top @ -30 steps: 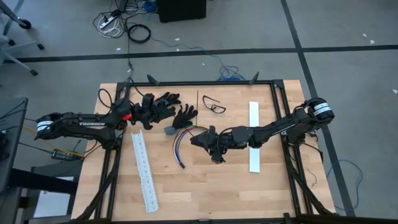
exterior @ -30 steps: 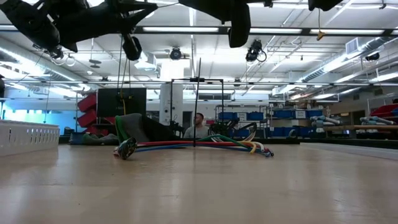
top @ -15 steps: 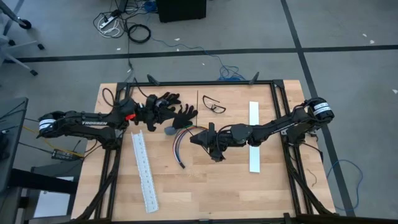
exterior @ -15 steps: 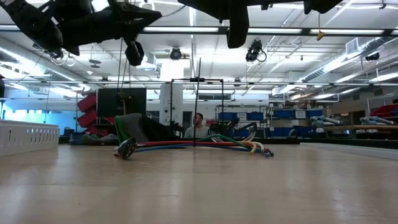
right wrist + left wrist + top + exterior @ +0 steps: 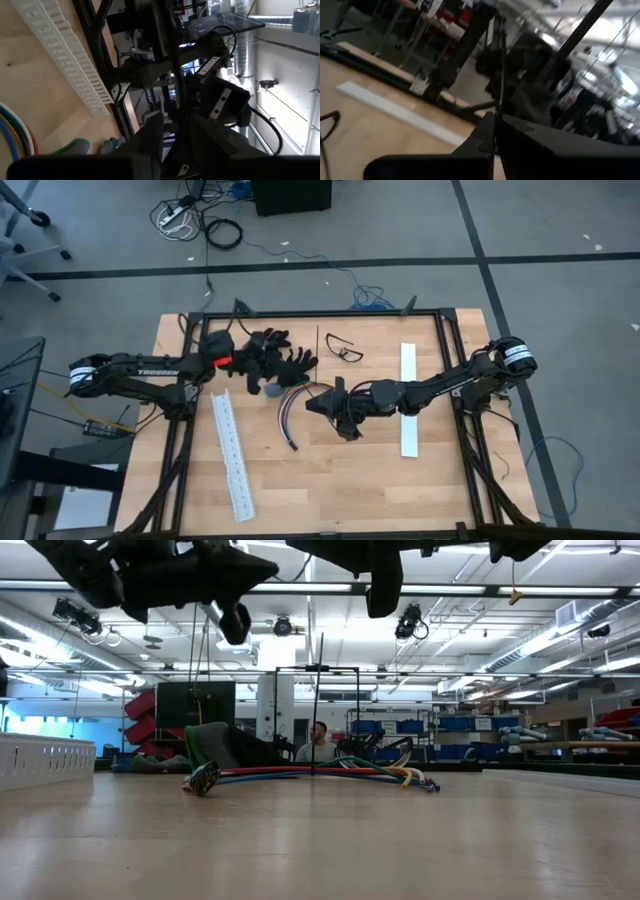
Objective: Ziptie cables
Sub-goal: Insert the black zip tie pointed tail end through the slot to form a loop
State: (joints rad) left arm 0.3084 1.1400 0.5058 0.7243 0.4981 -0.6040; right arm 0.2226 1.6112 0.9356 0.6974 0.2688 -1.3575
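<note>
You have the right gripper [image 5: 312,404] hovering just beside the fanned bundle of thin coloured cables [image 5: 291,406] on the wooden table [image 5: 330,470], fingers narrowly apart as if pinching something thin I cannot identify, while the left gripper [image 5: 252,370], fingers together, moves above the black gloves [image 5: 280,355].

You've got loads of open wood along the near half of the table [image 5: 330,490], nothing in the way there. The middle is tighter: the cables [image 5: 293,402] are hemmed in by the black gloves [image 5: 280,355] behind them and the right gripper [image 5: 322,404] parked right at their far end. The slotted white strip [image 5: 231,452] walls off the left side, the plain white strip [image 5: 409,398] lies under the right arm, and the glasses [image 5: 345,348] sit near the back rail.
</note>
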